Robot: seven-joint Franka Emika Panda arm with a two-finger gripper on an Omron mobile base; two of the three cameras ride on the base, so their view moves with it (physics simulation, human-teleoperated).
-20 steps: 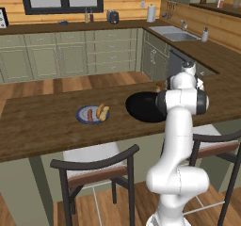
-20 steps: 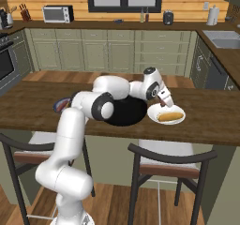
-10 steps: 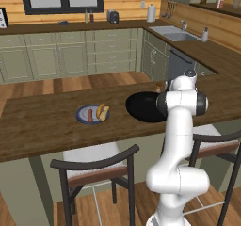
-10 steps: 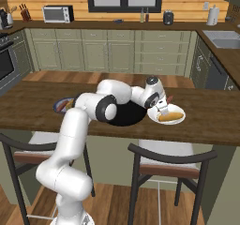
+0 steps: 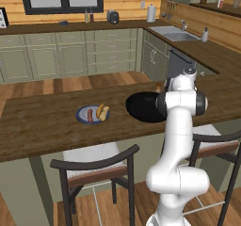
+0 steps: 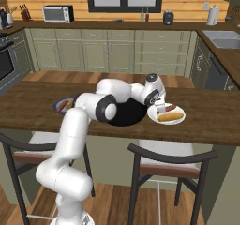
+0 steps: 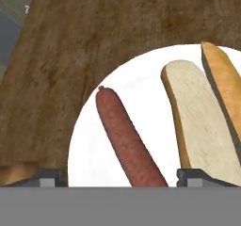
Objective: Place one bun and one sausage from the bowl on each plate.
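Observation:
The white plate point(image 6: 153, 113) lies on the wooden counter right of the black bowl point(image 6: 123, 117). On it lie a bun point(image 6: 169, 117) and a brown sausage point(image 6: 173, 108). My gripper point(image 6: 161, 108) hangs just over this plate, open. In the hand view the sausage point(image 7: 126, 139) lies flat on the white plate point(image 7: 141, 74) between my wide-apart fingertips point(image 7: 46, 176), free of both, with the split bun point(image 7: 197, 119) beside it. The blue-grey plate point(image 5: 83, 112) left of the bowl point(image 5: 142, 106) carries a sausage point(image 5: 90, 115) and a bun point(image 5: 101, 111).
Two dark chairs point(image 6: 165, 159) stand against the counter's near edge. The counter point(image 6: 211, 111) runs bare to the right of the white plate. Cabinets, a sink point(image 5: 175, 32) and a microwave point(image 6: 57, 13) line the far walls.
The gripper's fingers have spread apart, and the sausage now lies loose on the white plate beside the bun. The hand has dropped slightly toward the plate.

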